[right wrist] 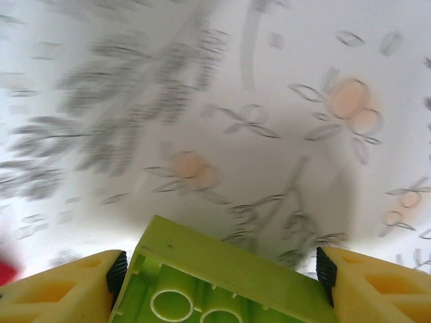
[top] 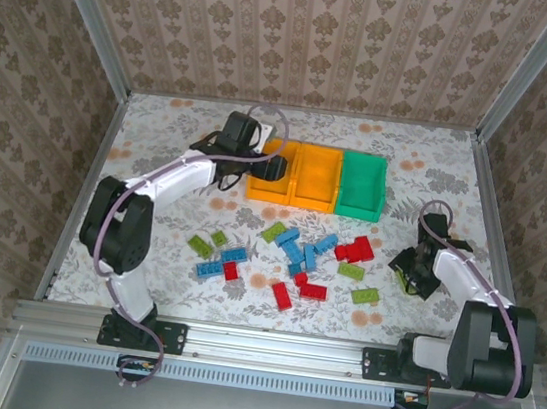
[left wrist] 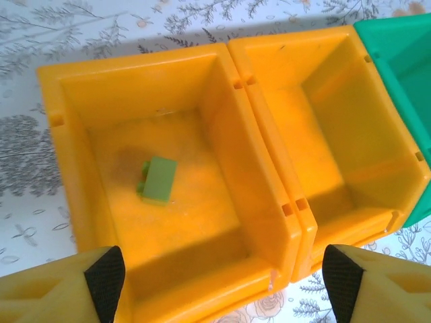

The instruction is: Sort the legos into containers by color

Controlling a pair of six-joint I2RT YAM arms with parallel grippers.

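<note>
L gripper (left wrist: 223, 279): jaws wide, nothing held, over the left orange bin (left wrist: 135, 62), where one lime brick (left wrist: 157, 179) lies on the bin floor. R gripper (right wrist: 219, 269): closed pad to pad on a second lime brick (right wrist: 215, 259), above the bench (top: 440, 166), right of the pile (top: 297, 256). Risks: if you reach across to that bin while the L arm hangs there, the arms may clash. A drop into the green bin (left wrist: 397, 30) would split the colour.

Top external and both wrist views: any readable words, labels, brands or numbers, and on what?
None readable. The orange-yellow bins, green bin, loose bricks and the lime green brick between the right gripper's pads carry no visible print.
</note>
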